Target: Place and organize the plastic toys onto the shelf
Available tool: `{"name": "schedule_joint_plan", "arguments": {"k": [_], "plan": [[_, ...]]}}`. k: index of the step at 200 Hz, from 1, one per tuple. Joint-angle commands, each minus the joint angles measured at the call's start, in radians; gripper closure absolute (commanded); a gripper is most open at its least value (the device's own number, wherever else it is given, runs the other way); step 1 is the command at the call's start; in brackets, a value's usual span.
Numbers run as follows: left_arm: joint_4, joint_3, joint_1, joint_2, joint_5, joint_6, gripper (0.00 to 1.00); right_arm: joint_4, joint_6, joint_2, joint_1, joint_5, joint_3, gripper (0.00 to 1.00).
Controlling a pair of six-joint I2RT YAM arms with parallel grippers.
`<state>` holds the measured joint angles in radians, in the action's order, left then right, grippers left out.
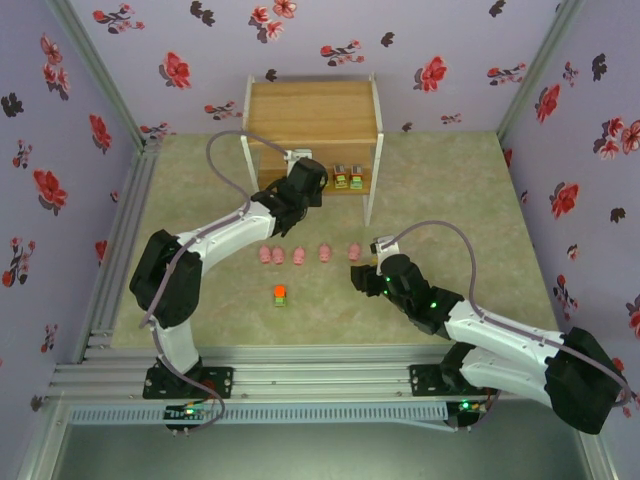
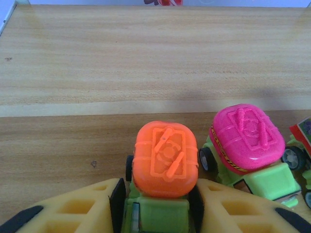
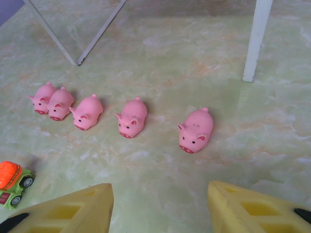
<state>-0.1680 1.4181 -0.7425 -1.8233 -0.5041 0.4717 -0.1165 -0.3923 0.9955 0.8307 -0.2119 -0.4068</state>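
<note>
An orange-topped green toy car [image 2: 165,158] stands on the lower board of the wooden shelf [image 2: 146,58], next to a magenta-topped one [image 2: 248,138]. My left gripper [image 2: 158,204] is open, its pads close on either side of the orange-topped car. From above, the left gripper [image 1: 297,158] reaches under the shelf top [image 1: 312,110]. Several pink pigs [image 3: 132,117] lie in a row on the table, the rightmost [image 3: 196,130] nearest my right gripper [image 3: 160,208]. That gripper is open and empty above the table. Another orange-topped car [image 1: 280,294] sits on the table.
Two more toys [image 1: 348,181] stand on the lower tier at the right. A further toy [image 2: 301,141] shows at the edge of the left wrist view. The shelf's white legs [image 3: 255,39] stand beyond the pigs. Floral walls enclose the green mat [image 1: 450,190].
</note>
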Motion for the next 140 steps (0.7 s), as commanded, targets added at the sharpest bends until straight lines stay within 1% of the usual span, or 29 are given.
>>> {"name": "schedule_joint_plan", "arguments": {"k": [1, 140], "plan": [[0.013, -0.017, -0.009, 0.027, -0.012, 0.001, 0.55, -0.026, 0.021, 0.002, -0.005, 0.009, -0.005, 0.63], [0.012, -0.072, -0.061, 0.170, -0.077, -0.026, 0.54, -0.029, 0.025, -0.002, 0.001, 0.016, -0.003, 0.63]]}}
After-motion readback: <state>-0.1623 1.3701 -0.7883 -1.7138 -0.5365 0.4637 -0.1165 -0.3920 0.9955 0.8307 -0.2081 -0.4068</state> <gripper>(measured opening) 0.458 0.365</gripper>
